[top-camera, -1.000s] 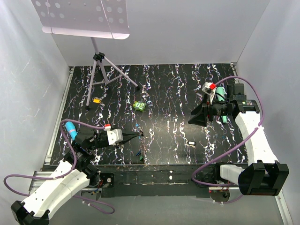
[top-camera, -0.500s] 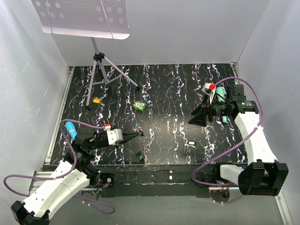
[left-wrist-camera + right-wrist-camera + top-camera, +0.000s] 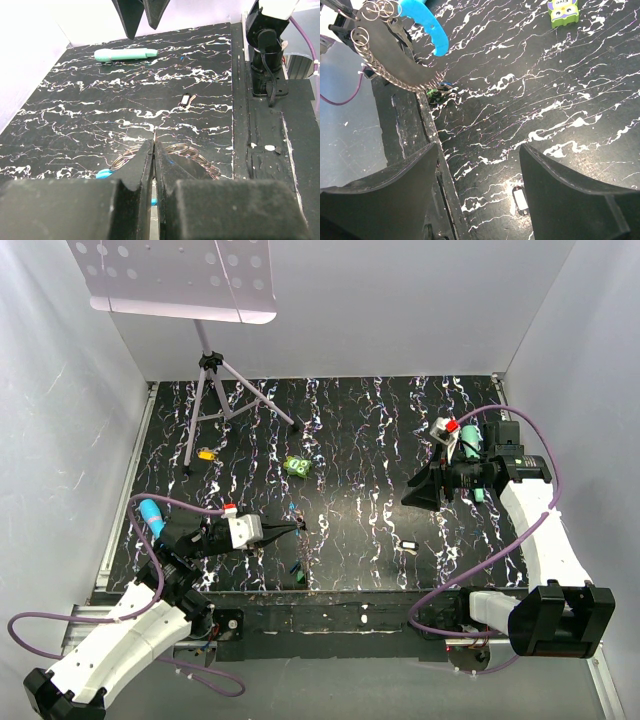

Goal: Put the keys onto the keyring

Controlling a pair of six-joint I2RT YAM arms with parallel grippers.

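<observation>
Left gripper (image 3: 292,528) pressed shut, pinching the keyring (image 3: 427,27) by its chain, well above the table. Keys (image 3: 300,570) lie below it, near the front edge.

Risk: the thin chain slips from the pinch, or nudged keys skid off the edge.

Green toy (image 3: 297,466) sits behind. Right gripper (image 3: 477,150) is spread and empty. Marker (image 3: 125,54) lies beyond it. Nothing blocks the keys.

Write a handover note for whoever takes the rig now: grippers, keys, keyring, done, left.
Left gripper: shut on the keyring chain, high over the near middle of the table; its blue clip sits by the fingers.
Right gripper: open, empty, hovering at the right.
Keys: on the table by the near edge, below the left fingertips.
Done: keyring gripped.
Left: thread the keys; none visibly on it.
</observation>
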